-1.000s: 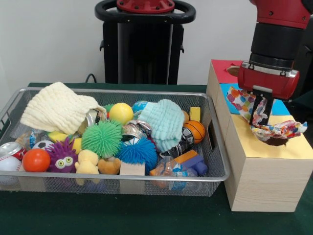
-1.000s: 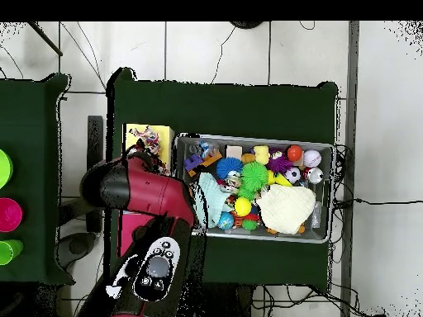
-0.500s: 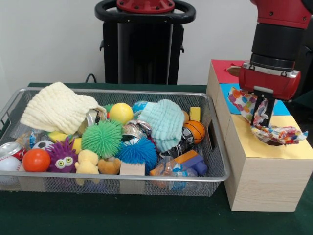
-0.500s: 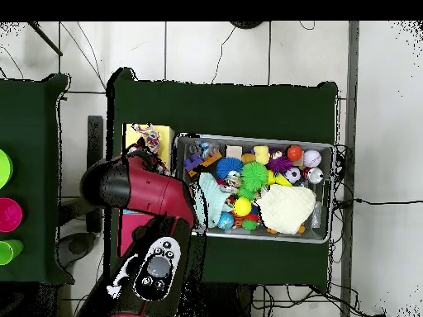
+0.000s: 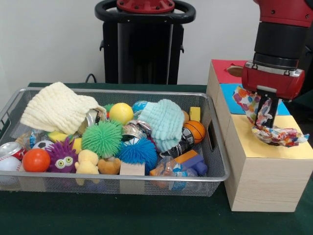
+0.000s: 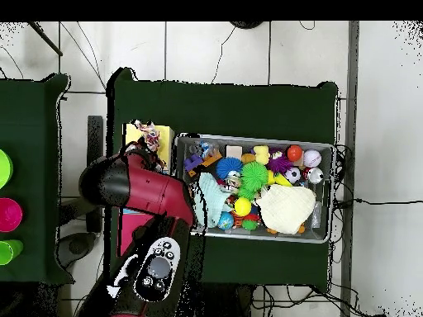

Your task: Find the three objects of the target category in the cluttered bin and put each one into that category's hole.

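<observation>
My gripper hangs over the yellow panel of the wooden box and is shut on a multicoloured patterned cloth. The cloth's lower end lies bunched on the panel, covering its hole. From above, the cloth shows on the yellow panel past the end of the red arm. In the wire bin lie a cream cloth at the left and a light blue cloth near the middle.
The bin also holds spiky balls, an orange ball, a basketball, cans, blocks and a plush toy. The box's red panel and blue panel lie behind the yellow one. Coloured cups stand on a separate table.
My gripper has shifted slightly to the right in the front view, dragging the patterned cloth with it. The cloth's end still lies bunched on the yellow panel, and less of the dark hole shows.
</observation>
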